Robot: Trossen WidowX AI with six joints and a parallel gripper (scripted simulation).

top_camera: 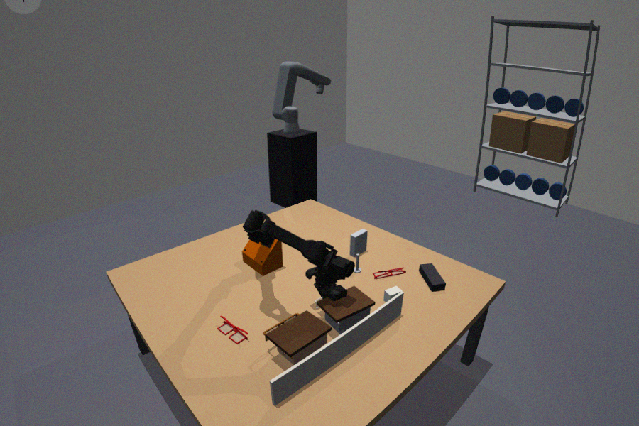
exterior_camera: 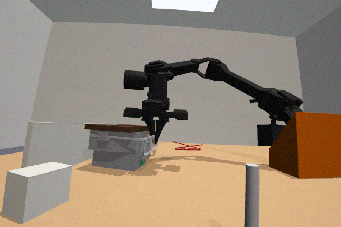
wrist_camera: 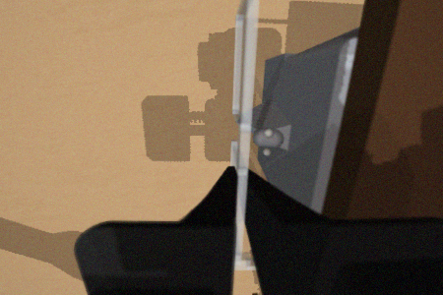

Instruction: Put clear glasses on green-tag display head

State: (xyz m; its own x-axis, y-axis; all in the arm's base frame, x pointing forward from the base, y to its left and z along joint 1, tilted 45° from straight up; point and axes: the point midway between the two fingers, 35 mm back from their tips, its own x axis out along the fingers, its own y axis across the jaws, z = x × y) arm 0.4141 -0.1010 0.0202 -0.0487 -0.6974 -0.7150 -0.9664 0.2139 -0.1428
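Note:
The head with the green tag (top_camera: 346, 302) (exterior_camera: 115, 153) (wrist_camera: 300, 105) has a brown top and grey body; its tag (exterior_camera: 141, 163) is low on the front. The clear glasses (exterior_camera: 124, 138) (wrist_camera: 252, 51) are level at its face, temples reaching back. The near temple crosses the side at the ear (exterior_camera: 103, 136); the far one is hidden. The bridge (wrist_camera: 244, 127) is close in front of the nose (wrist_camera: 269, 138); contact is unclear. My gripper (exterior_camera: 156, 142) (wrist_camera: 235, 173) is shut on the front frame. The other head (top_camera: 298, 332) carries brown-framed glasses (top_camera: 281, 323).
A long pale wall (top_camera: 338, 348) (exterior_camera: 52, 142) stands behind both heads. A white block (top_camera: 392, 293) (exterior_camera: 16, 194) is near its end. Red glasses (top_camera: 233, 326) (exterior_camera: 188, 149), a second red pair (top_camera: 390, 272), a black case (top_camera: 432, 276) and a mirror (top_camera: 358, 243) are around.

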